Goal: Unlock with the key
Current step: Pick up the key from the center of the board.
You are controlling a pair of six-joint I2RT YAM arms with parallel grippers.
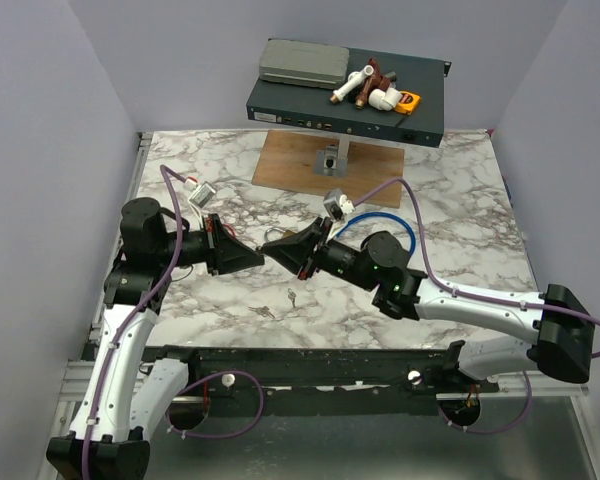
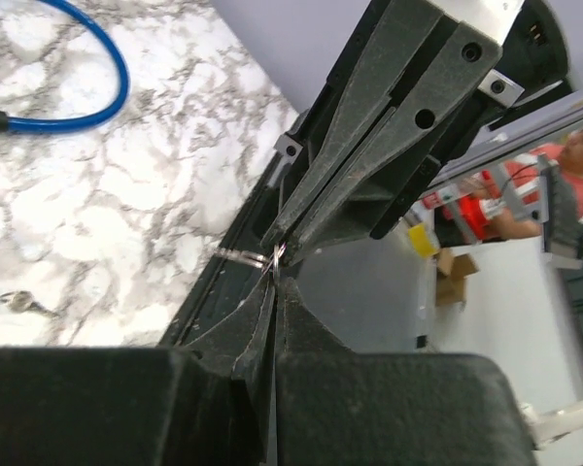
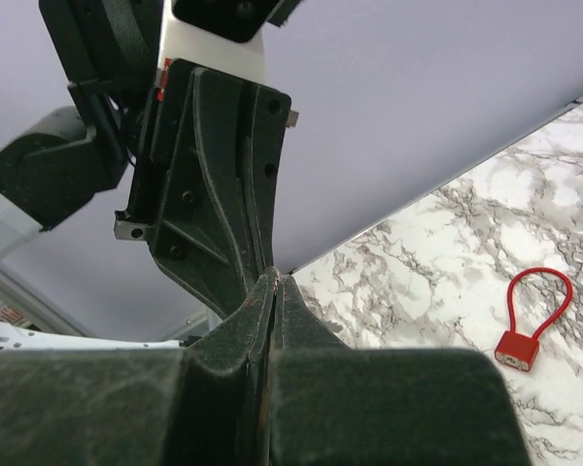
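1. My left claw (image 2: 270, 291) is closed. Its tips meet the tips of my right claw (image 2: 287, 233) above the white marble-patterned tabletop (image 1: 450, 200).
2. The thin silver metal key (image 2: 245, 257) sits pinched where the tips meet, one end protruding sideways. I judge both claws to be on it. How much metal each one covers is hidden.
3. My right claw is closed as well, opposing the left tip to tip.
4. The blue-sheathed cable lock (image 2: 78, 121) lies on the tabletop beyond the right claw. The red cable padlock (image 3: 515, 348) lies apart from it. Neither is near the key.

Hazards:
- Shallow grip. If one claw releases while the other holds only an edge, the key may pivot or drop.
- Opposed pull. Any arm motion with both claws clamped may twist the key askew and spoil insertion.
- Confusion. A small loose silver key (image 2: 19, 303) lies on the tabletop below; a dropped key could be mistaken for it.
- Unrestrained lock. Nothing holds either lock, so a push may slide it.
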